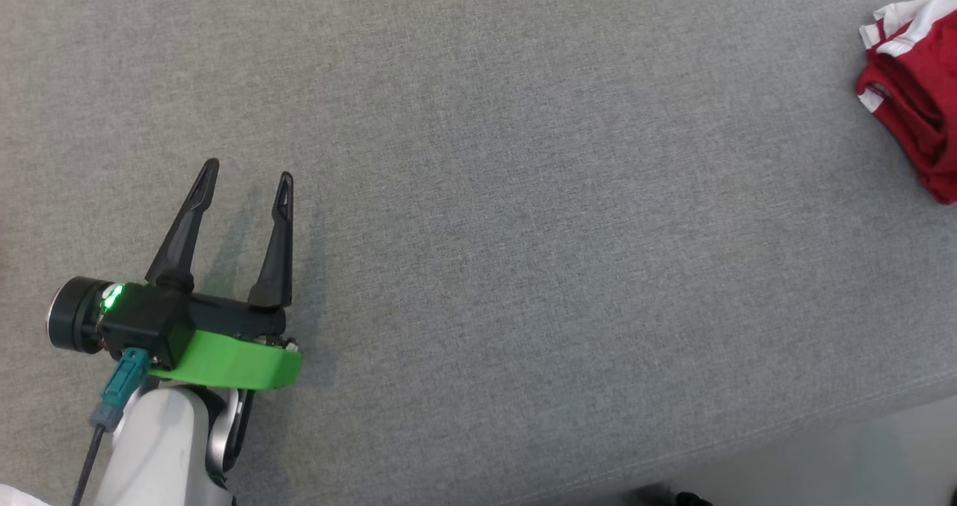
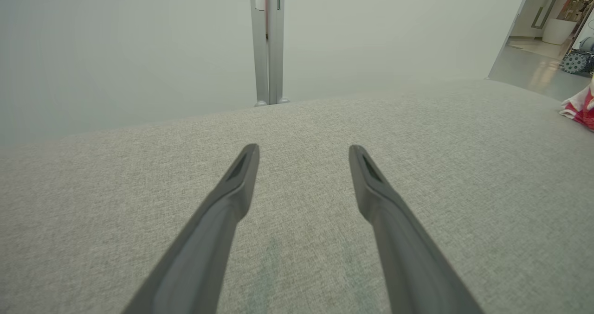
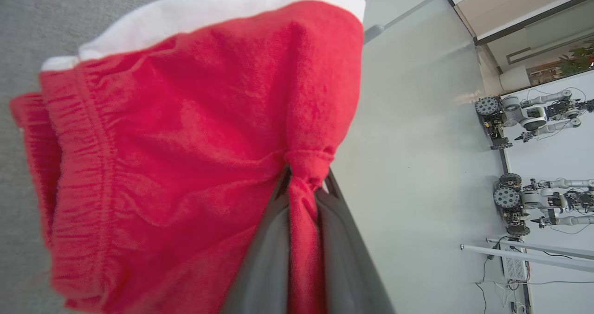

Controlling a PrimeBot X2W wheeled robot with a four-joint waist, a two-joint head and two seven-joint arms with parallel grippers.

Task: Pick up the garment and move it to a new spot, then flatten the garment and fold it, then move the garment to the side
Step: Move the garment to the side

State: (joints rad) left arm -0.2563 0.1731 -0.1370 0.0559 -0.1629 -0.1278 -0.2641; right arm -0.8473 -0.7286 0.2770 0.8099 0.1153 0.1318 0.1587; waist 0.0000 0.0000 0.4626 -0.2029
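The garment (image 1: 908,95) is a bunched red cloth with white striped trim, cut off by the right edge of the head view. In the left wrist view the garment (image 2: 580,107) shows small at the far right. The right wrist view looks straight at the garment (image 3: 185,142), a red mass with a white band along its top. My right gripper (image 3: 306,179) is shut on a twisted red fold of it. My left gripper (image 1: 248,171) is open and empty over the grey surface at the lower left, far from the cloth. Between its spread fingers my left gripper (image 2: 304,150) holds nothing.
The grey fabric surface (image 1: 523,192) ends at a front edge (image 1: 822,416) at the lower right, with pale floor beyond. A frosted wall with a metal post (image 2: 267,40) stands behind the surface. Other robots (image 3: 533,114) are parked by a far wall.
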